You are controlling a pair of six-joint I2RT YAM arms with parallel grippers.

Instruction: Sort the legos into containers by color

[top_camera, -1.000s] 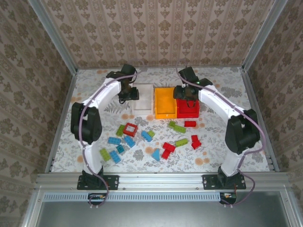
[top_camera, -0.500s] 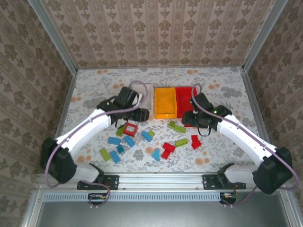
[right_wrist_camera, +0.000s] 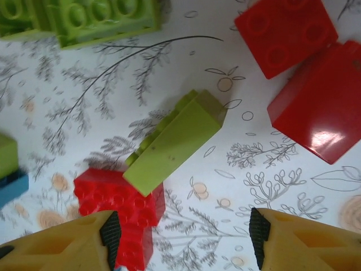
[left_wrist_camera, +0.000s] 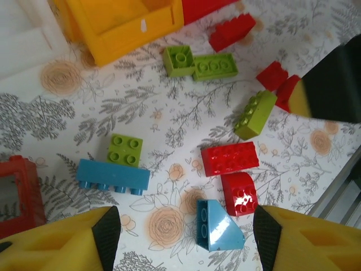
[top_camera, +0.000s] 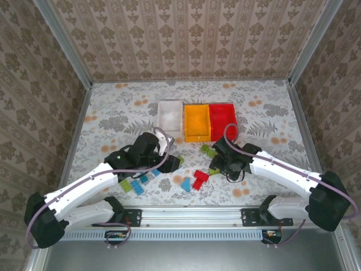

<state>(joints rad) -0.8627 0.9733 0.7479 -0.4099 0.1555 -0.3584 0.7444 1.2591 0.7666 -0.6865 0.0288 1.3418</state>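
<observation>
I read this as the pick-up step: both arms are reaching low over the scattered legos [top_camera: 198, 179] and neither has anything in hand. My left gripper [left_wrist_camera: 183, 240] hangs with its fingers [left_wrist_camera: 105, 234] spread wide and empty. Under the gap lies the blue wedge [left_wrist_camera: 219, 227], and just beyond it a rounded red brick [left_wrist_camera: 239, 193] touches a flat red brick [left_wrist_camera: 229, 158]. My right gripper [right_wrist_camera: 183, 240] is equally parted and empty. It is poised over a light green brick [right_wrist_camera: 172, 144] that lies on the table, clear of the red blocks [right_wrist_camera: 121, 203]. The next move, as I judge it, is to settle each wrist straight down and close on one piece. I would take the wedge across its flat sides, not its slope. The green brick needs a square grip so it does not pivot. After that comes a carry to the containers: the white bin [top_camera: 170, 116], yellow-orange bin [top_camera: 197, 123] and red bin [top_camera: 223, 119] stand touching in a row, well beyond the pile. Apart from red to red, I cannot tell which colour belongs in which. As for pose, in the top view both arms are folded forward and low, with their forearms angling inward from the outer sides. The two wrists point down near each other at the middle of the pile, so I would watch the gap between them.
</observation>
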